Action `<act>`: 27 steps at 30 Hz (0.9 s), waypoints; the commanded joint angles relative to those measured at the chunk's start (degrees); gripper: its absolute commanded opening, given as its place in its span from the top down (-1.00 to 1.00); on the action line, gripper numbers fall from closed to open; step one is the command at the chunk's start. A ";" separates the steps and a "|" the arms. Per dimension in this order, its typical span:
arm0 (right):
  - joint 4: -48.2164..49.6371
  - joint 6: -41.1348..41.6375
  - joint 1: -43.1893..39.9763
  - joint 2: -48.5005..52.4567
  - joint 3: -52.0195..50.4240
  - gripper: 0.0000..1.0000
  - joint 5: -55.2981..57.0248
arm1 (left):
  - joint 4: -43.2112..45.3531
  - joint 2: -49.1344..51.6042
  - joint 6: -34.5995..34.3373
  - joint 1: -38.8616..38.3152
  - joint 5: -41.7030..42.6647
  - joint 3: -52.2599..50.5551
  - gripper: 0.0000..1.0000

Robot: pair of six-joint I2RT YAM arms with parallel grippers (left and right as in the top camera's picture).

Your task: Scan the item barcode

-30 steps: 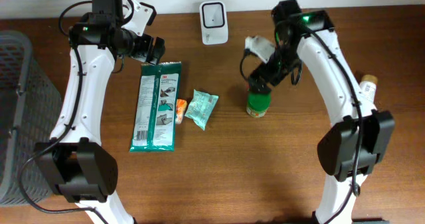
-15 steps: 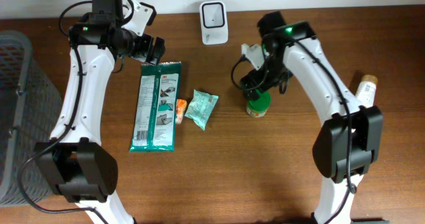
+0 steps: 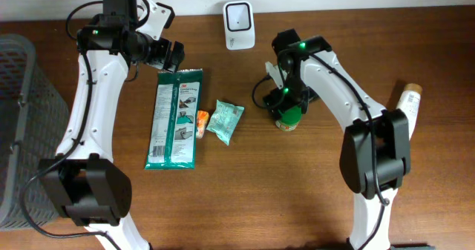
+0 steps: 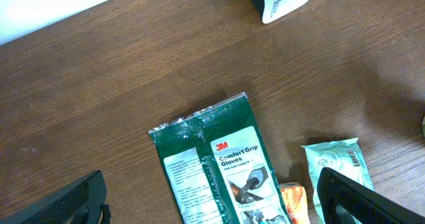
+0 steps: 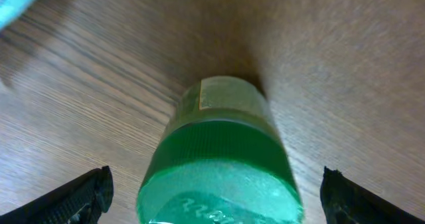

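Straddling the green-capped jar (image 5: 219, 151), the right tool (image 5: 216, 197) is held spread — no grip made yet, apparently; the left tool (image 4: 212, 201) is spread too; nothing is presented to the scanner (image 3: 239, 25).

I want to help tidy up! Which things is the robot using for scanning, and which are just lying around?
Likely for the job: green-lidded jar, white scanner.
Just lying about for now: green glove packet, mint-green packet, small orange thing, bottle at the right edge, grey basket.
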 commanded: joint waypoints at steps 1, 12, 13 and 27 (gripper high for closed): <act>-0.11 0.59 -0.11 0.33 -0.52 -0.85 0.87 | 0.02 -1.84 0.31 0.20 0.22 1.14 -0.98; -0.20 0.57 -0.15 0.33 -0.52 -0.50 1.97 | 0.02 -1.84 0.31 0.20 0.22 1.14 -0.99; -0.20 0.57 -0.15 0.33 -0.50 -0.46 1.95 | 0.02 -1.84 0.31 0.20 0.22 1.14 -0.98; -2.71 2.51 -0.15 0.28 3.21 0.11 -4.39 | 0.02 -1.84 0.31 0.20 0.22 1.14 -0.98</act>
